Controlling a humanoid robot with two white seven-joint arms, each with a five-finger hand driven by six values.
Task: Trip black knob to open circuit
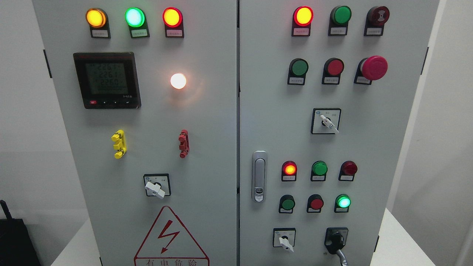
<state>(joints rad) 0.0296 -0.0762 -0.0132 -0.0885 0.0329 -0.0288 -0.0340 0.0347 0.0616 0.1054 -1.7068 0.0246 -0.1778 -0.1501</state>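
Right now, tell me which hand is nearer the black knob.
Neither can be named: no hand or arm shows in the head view. The black knob sits at the right door's lower right, untouched.

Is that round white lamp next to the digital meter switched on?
On. The white lamp glows brightly and throws a warm halo on the grey panel around it, right of the meter.

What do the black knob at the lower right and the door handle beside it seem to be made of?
The black knob looks like glossy moulded plastic: dark, with soft highlights. The door handle looks like bright, chrome-like metal or plated plastic; its silvery reflective sheen leaves that open. No robot hand is in view.
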